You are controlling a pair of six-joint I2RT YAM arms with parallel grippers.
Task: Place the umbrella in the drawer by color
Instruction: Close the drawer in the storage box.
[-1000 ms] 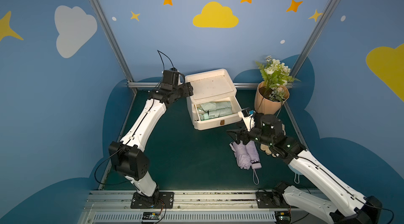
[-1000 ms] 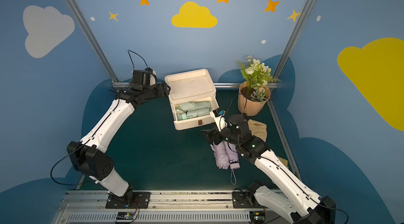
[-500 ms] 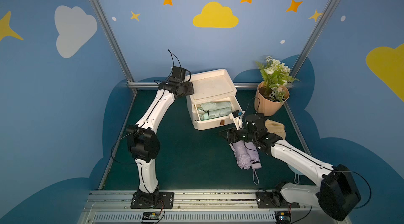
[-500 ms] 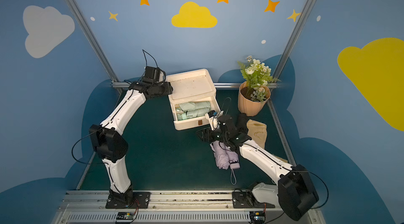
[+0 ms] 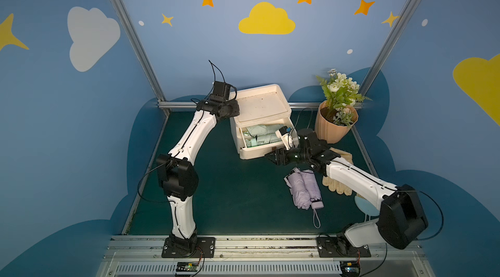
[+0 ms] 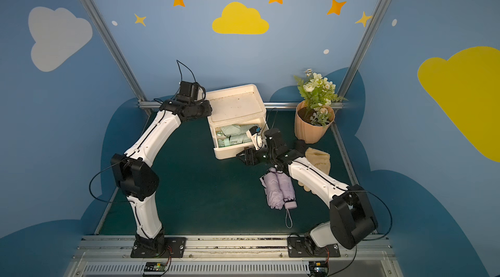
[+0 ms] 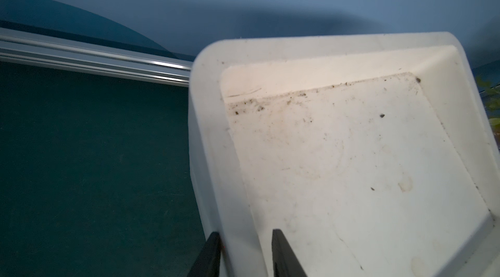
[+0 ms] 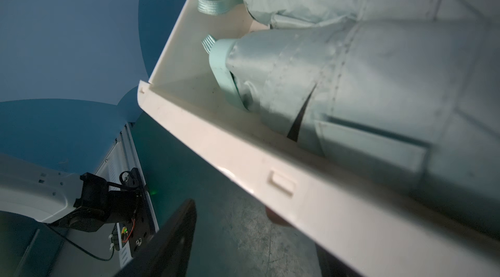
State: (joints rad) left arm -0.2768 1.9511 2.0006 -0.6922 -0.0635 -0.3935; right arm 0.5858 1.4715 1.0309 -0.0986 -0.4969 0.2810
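Note:
A folded lilac umbrella [image 5: 304, 189] [image 6: 280, 190] lies on the green mat, free of both grippers. The white drawer unit [image 5: 262, 105] [image 7: 351, 154] stands at the back. Its top drawer [image 5: 257, 151] [image 6: 230, 154] is pulled out, with two mint-green umbrellas [image 5: 261, 135] [image 8: 351, 86] inside. My left gripper [image 5: 234, 109] [image 7: 246, 251] pinches the unit's left top rim, one finger outside and one inside. My right gripper [image 5: 276, 157] [image 8: 254, 229] sits low in front of the drawer's front panel, open. One finger [image 8: 176, 235] shows; the other is partly hidden behind the panel.
A potted plant [image 5: 335, 124] stands right of the drawer unit. Beige gloves [image 5: 338, 186] lie under my right forearm, and a pale blue object [image 5: 364, 208] lies beside them. An aluminium rail [image 7: 94, 64] runs along the back edge of the mat.
The left jaws narrowed onto the unit's rim as that arm's elbow swung inward. The right gripper moved from above the lilac umbrella toward the drawer front.

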